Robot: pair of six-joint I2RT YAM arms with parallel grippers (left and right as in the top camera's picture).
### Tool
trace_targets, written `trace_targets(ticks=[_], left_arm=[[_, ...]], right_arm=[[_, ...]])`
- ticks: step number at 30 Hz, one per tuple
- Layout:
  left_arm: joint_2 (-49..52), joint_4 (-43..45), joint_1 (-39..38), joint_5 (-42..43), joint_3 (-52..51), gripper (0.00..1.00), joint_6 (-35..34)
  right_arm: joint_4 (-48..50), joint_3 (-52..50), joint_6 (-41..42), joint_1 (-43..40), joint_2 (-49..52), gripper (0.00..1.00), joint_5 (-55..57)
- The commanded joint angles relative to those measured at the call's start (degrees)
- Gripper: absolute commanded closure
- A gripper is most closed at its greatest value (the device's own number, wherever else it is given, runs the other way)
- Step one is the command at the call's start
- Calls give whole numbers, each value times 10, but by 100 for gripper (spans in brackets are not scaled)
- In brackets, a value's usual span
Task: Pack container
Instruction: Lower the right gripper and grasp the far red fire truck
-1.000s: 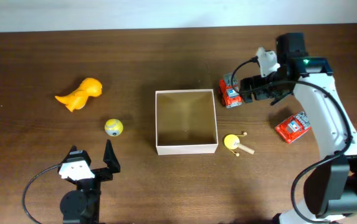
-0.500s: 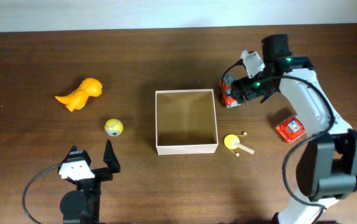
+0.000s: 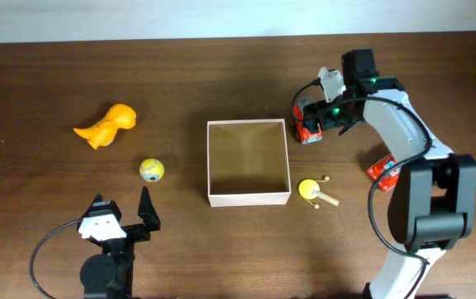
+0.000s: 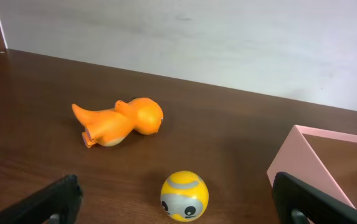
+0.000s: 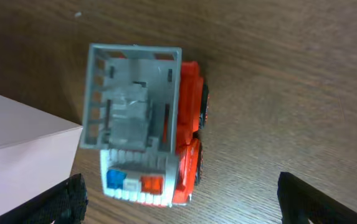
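The container [image 3: 248,197], a square shallow box with white walls and a tan inside, sits mid-table with nothing in it; a corner shows in the left wrist view [image 4: 303,162] and the right wrist view [image 5: 16,149]. A red and grey toy truck [image 3: 306,126] lies just right of its far corner. My right gripper [image 3: 324,121] is open over the truck [image 5: 147,124], fingers apart on either side, not touching. My left gripper [image 3: 121,214] is open and empty near the front left, with a yellow ball [image 4: 184,195] ahead between its fingers.
An orange dinosaur toy [image 3: 107,124] lies at the far left, the yellow ball [image 3: 151,170] below it. A yellow toy with a stick [image 3: 312,191] lies right of the container's near corner. A red packet [image 3: 383,169] lies at the right, partly under my right arm.
My right arm has swung left and down toward the toy truck, bringing its open gripper over it. The left arm and the toys have not moved.
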Motion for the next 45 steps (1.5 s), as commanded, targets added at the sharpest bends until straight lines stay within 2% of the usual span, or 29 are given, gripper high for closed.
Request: trace_targets(ticks=[1, 10, 17, 23, 31, 38, 45], left_arm=[[-5, 2, 3, 6, -3, 1, 9], [-5, 2, 3, 6, -3, 1, 9], [-5, 2, 3, 6, -3, 1, 9], [-5, 2, 3, 6, -3, 1, 9], [-5, 2, 3, 6, -3, 1, 9], [-5, 2, 3, 6, -3, 1, 9], [-5, 2, 3, 6, -3, 1, 9]], right_arm=[[2, 11, 12, 6, 15, 8, -9], [19, 11, 11, 27, 36, 8, -10], [28, 11, 12, 36, 36, 13, -9], [27, 11, 12, 36, 43, 26, -9], [26, 10, 11, 36, 44, 35, -8], [24, 10, 3, 36, 44, 50, -2], [21, 10, 2, 36, 44, 54, 28]])
